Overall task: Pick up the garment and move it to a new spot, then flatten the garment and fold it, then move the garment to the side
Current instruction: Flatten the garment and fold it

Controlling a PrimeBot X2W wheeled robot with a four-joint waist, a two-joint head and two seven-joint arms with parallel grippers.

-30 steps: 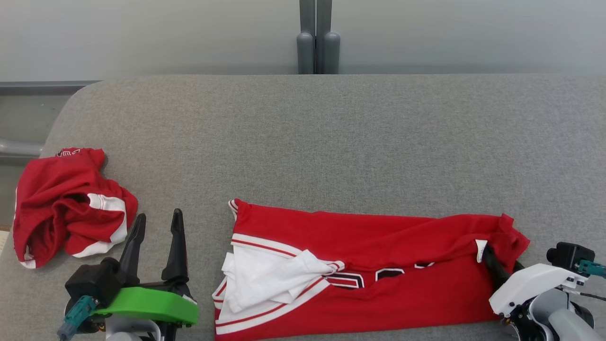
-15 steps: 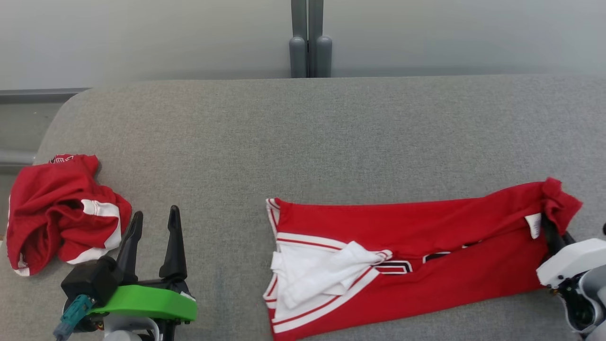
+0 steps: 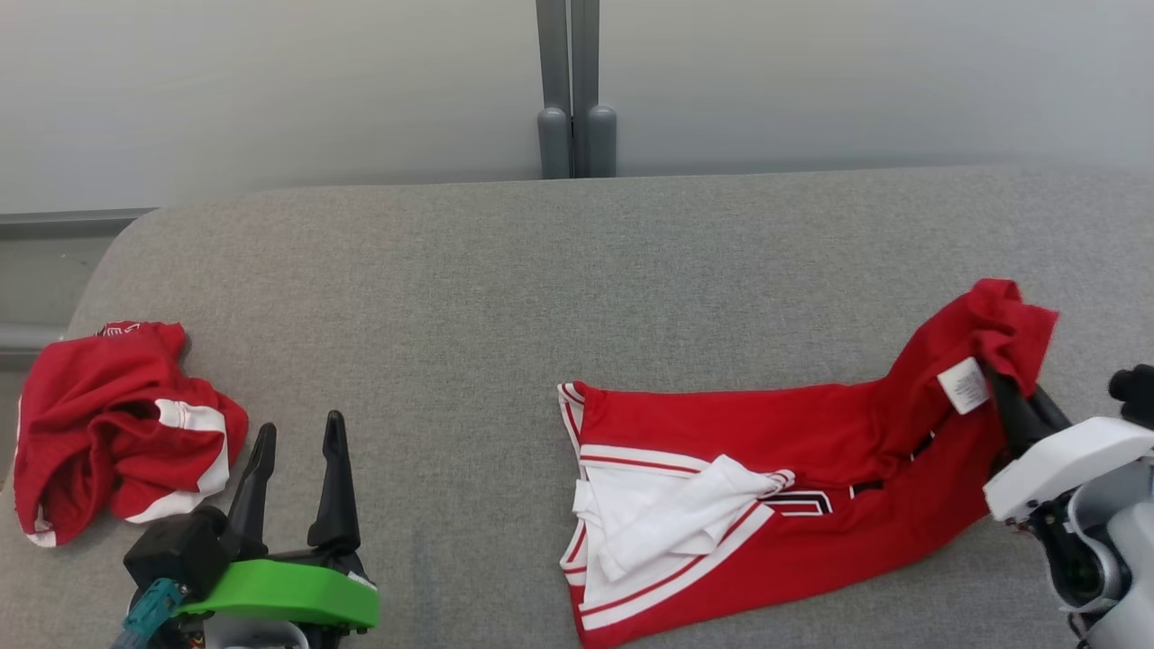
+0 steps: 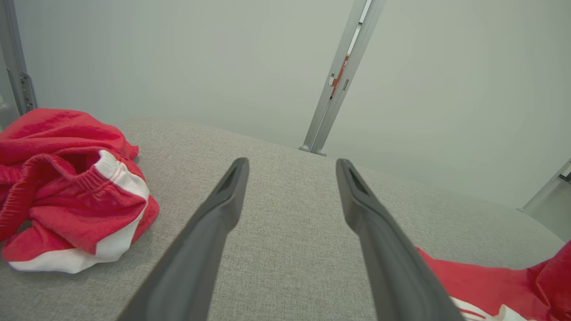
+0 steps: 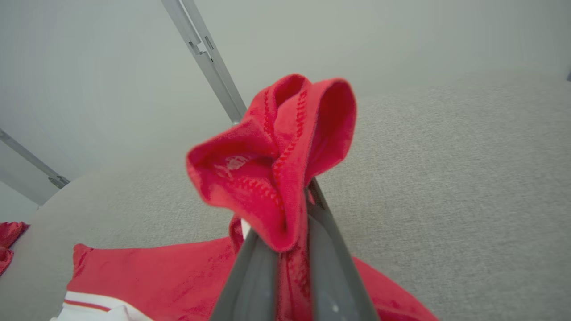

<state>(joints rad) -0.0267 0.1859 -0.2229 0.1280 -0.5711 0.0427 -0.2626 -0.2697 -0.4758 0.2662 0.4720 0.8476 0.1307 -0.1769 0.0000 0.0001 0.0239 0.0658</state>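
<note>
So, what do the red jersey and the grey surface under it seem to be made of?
Red jersey: probably thin synthetic knit, matte; it drapes limply and shows stitched hems. Grey surface: likely woven upholstery fabric, matte; a fine weave grain shows.

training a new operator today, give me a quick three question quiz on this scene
1. True or false: the left claw holds the crumpled red shorts.
2. The right claw is shut on: A) the red jersey, B) a white towel, C) nothing.
3. Fill in: a white ____ shows on the jersey's raised end.
Key: 1 false; 2 A; 3 label
</note>
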